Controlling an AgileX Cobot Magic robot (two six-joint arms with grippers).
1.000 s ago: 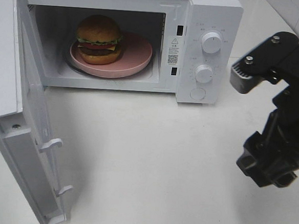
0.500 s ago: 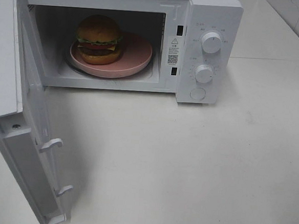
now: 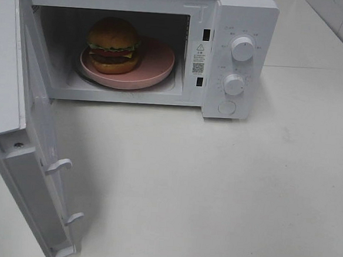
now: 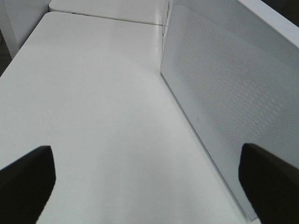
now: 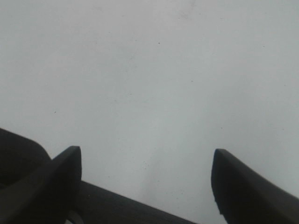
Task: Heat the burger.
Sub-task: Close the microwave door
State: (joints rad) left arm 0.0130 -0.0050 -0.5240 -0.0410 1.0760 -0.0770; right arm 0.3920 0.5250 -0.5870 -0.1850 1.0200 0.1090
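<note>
At the far left of the counter (image 3: 214,184), the microwave (image 3: 244,16) door (image 3: 34,154) stands swung wide open, its 2 latch hooks facing the room. The left hand (image 4: 149,186) is outside the high view. Its own camera shows its fingers spread wide with nothing between them, near the door's dotted window panel but not touching it.

Inside the oven, the burger (image 3: 112,45) stands upright on a pink plate (image 3: 158,63), set toward the plate's left side and not at its middle. Right of the opening are 2 knobs, the upper (image 3: 242,48) and the lower (image 3: 234,84), with a round button (image 3: 226,107) below them. The right hand (image 5: 147,168), also outside the high view, hangs open over bare counter, gripping nothing.

The door looks like the next job, and the risks start there. A push that is too hard could shove the oven backward or shake the tall burger over. A push that is too soft, or one that slides off the smooth panel, may leave the hooks unlatched, so the oven would not start. On the small, closely stacked knobs, a poorly centered grip could slip or turn the wrong one.
</note>
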